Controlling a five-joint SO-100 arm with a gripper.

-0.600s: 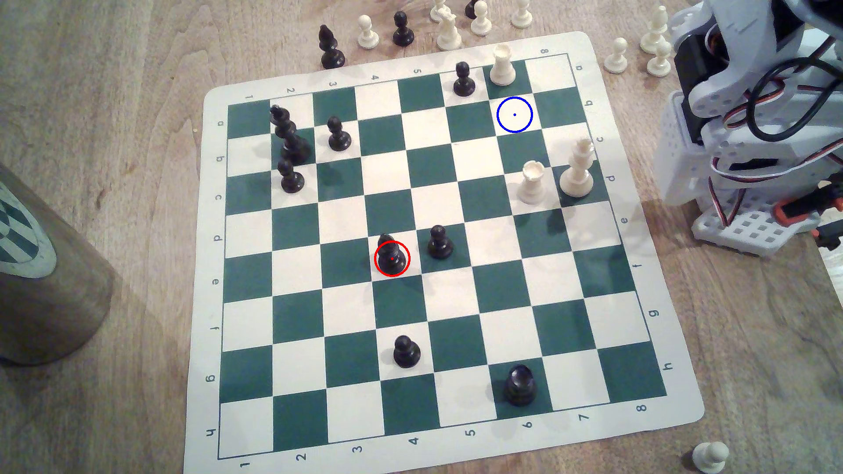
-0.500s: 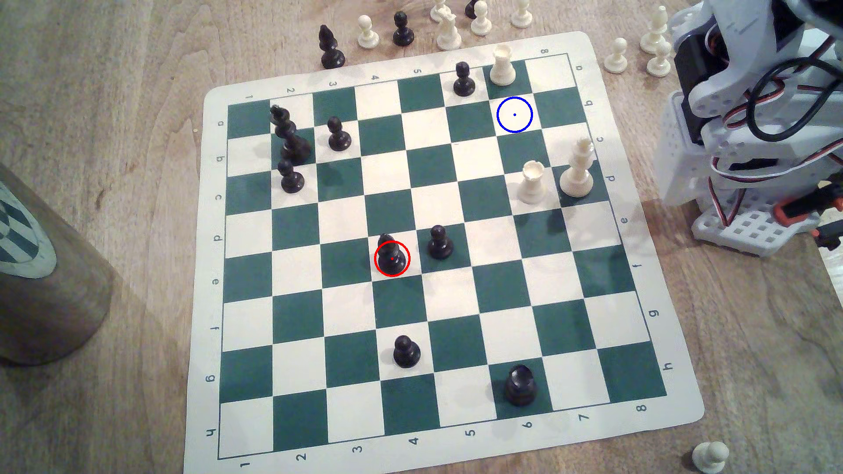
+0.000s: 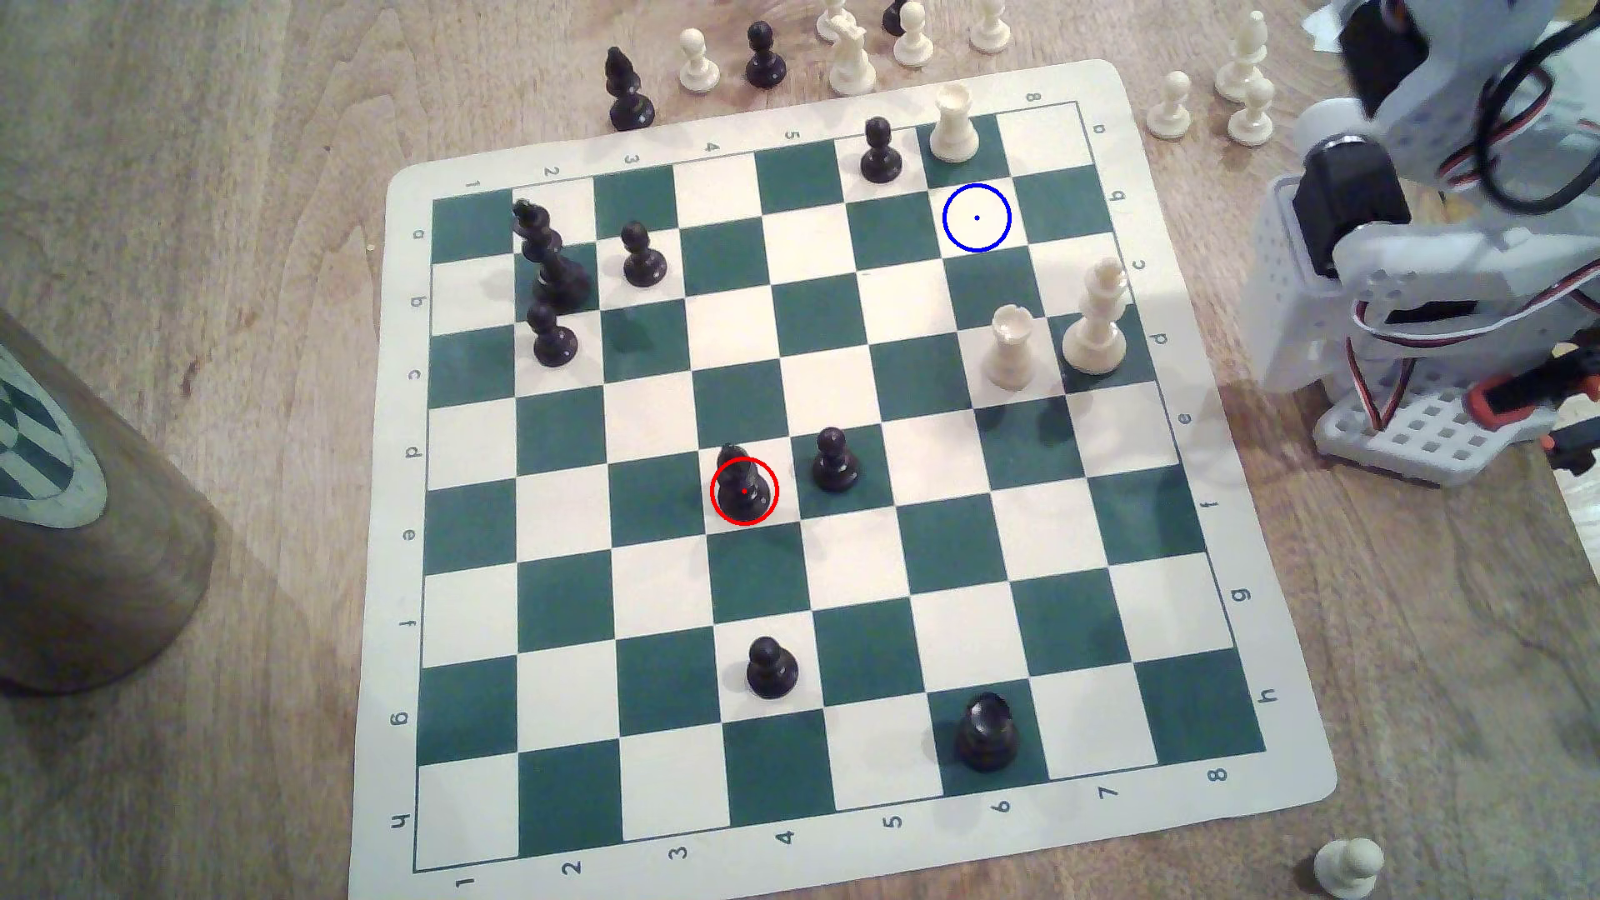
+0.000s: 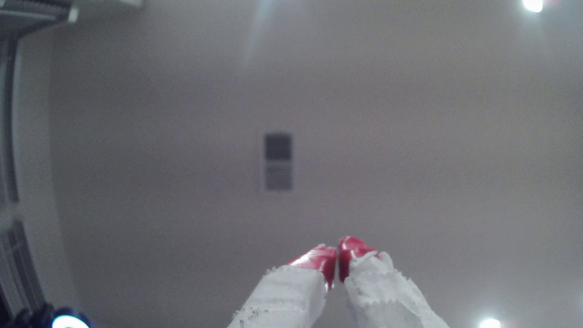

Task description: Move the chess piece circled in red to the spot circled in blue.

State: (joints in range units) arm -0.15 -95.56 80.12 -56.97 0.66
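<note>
Printed on cream border of chessboard mat (image 3: 1117,82), exterior view: numerals 1–8 along far edge and again along near edge; letters a–h down each side edge. All characters dark, rotated relative to camera. No other legible text, label or brand.

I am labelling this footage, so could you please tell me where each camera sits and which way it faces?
Exterior view: off the arm, high above the table, looking down at the chessboard, with the red-circled black bishop and the blue-circled square; the arm's base and joints show at this view's right edge.
Wrist view: on the wrist, facing a plain pale surface with lights; the shut red-tipped tool shows.
Shared: nothing recognisable besides the arm.
</note>
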